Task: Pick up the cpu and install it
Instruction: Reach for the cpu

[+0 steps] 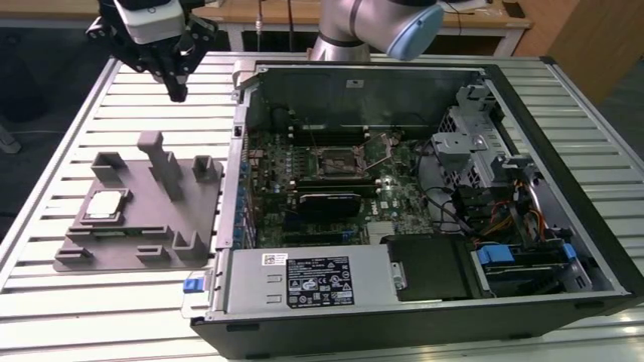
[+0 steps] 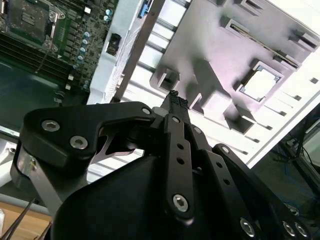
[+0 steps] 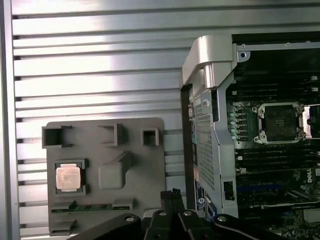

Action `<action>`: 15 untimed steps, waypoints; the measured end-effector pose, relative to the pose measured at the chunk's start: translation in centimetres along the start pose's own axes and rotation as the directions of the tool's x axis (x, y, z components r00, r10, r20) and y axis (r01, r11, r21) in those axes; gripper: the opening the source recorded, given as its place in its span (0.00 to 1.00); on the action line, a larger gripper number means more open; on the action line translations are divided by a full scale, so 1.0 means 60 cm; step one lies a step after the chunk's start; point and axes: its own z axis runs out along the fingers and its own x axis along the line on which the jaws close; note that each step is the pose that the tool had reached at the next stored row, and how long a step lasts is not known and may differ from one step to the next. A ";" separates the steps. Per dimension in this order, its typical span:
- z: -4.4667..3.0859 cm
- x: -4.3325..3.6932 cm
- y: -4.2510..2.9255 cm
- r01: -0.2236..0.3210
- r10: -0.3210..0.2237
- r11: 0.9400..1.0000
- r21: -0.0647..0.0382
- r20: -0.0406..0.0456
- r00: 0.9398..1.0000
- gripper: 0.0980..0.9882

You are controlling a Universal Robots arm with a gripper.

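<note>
The cpu (image 1: 105, 205) (image 3: 68, 178) (image 2: 260, 84), a small silvery square chip, lies flat in a recess of the grey tray (image 1: 121, 253) (image 3: 145, 165) (image 2: 215, 45) at the exterior view's left. My gripper (image 1: 178, 93) (image 3: 171, 193) (image 2: 174, 99) hangs high above the slatted table, beyond the tray's far edge and well apart from the cpu. Its fingers are shut with nothing between them. The motherboard socket (image 1: 340, 160) (image 3: 280, 122) (image 2: 27, 17) sits inside the open computer case, its dark square middle exposed.
The open computer case (image 1: 302, 283) takes up the exterior view's middle and right, its metal side wall (image 3: 212, 115) rising beside the tray. Upright blocks (image 1: 153, 151) stand on the tray, and a green strip (image 3: 92, 206) lies in one of its slots. Slatted table (image 1: 60, 317) surrounds both.
</note>
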 end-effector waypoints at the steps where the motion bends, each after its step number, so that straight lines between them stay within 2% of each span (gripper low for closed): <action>1: 0.000 0.003 0.000 0.000 0.000 1.000 0.000 0.000 1.000 0.01; 15: 0.004 0.047 -0.004 0.000 0.000 1.000 0.000 0.000 1.000 0.01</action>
